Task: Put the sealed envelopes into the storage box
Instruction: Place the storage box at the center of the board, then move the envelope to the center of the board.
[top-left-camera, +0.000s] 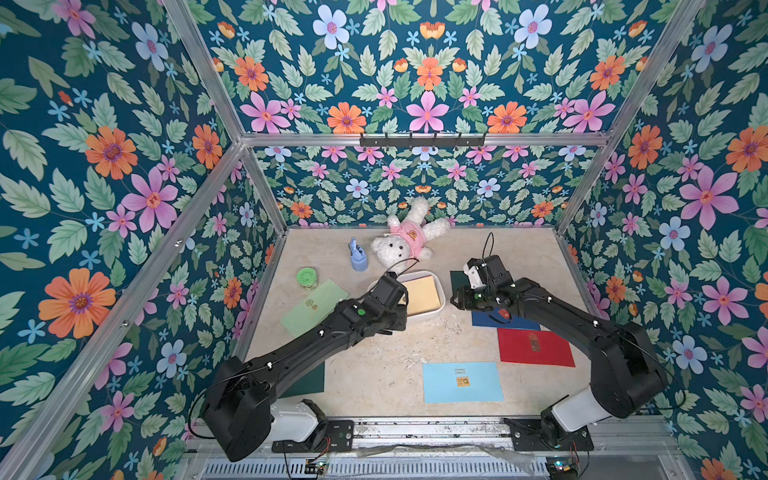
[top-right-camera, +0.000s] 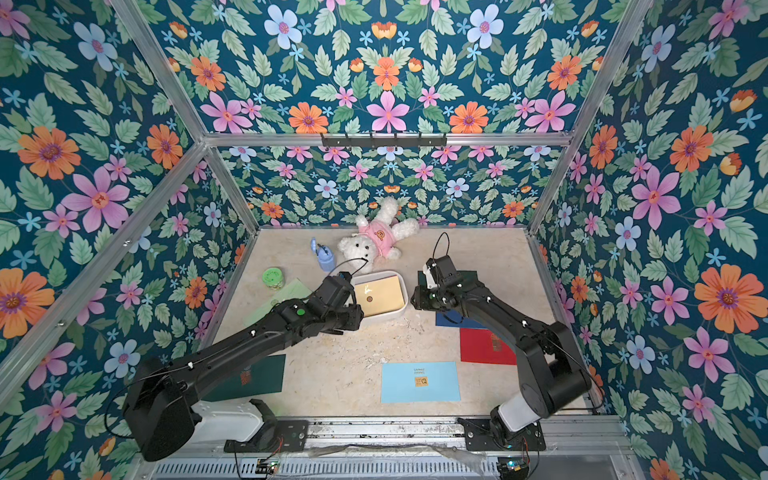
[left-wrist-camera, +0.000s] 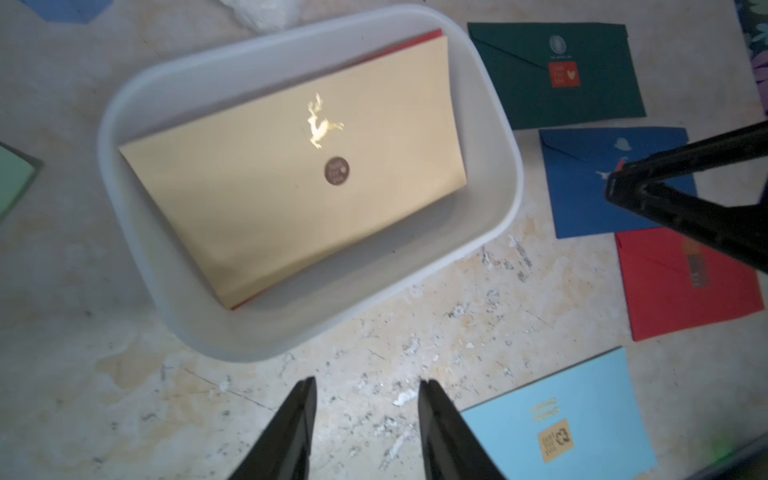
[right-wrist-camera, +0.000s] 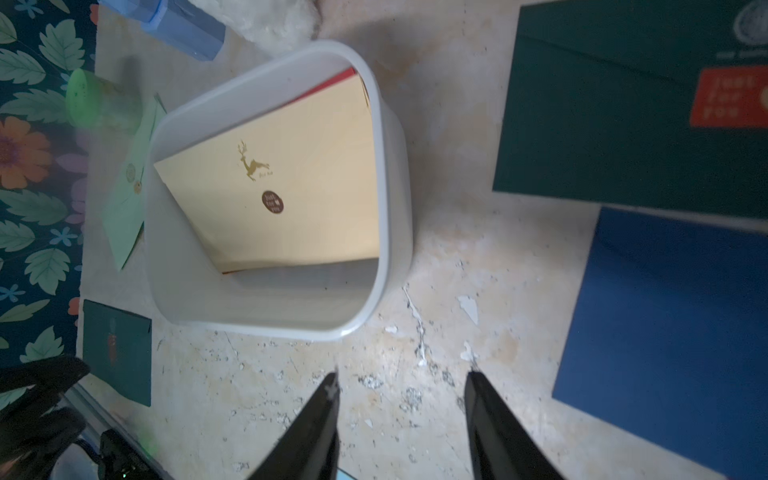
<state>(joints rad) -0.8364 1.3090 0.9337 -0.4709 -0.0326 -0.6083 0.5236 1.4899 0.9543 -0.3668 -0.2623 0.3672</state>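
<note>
The left gripper (left-wrist-camera: 365, 419) hangs over bare table just beside the box (left-wrist-camera: 505, 166), its jaws parted with nothing between them. The right gripper (right-wrist-camera: 401, 419) hangs on the box's other side, jaws likewise apart and empty, touching nothing. In the box lies a yellow envelope (left-wrist-camera: 257, 208), tilted against one wall, with a red edge (right-wrist-camera: 332, 81) showing under it. On the table lie 6 more: 2 dark green (top-left-camera: 457, 276) (top-right-camera: 257, 376), navy (left-wrist-camera: 582, 195), red (top-left-camera: 534, 347), light blue (top-left-camera: 461, 382) and light green (top-left-camera: 313, 305).
</note>
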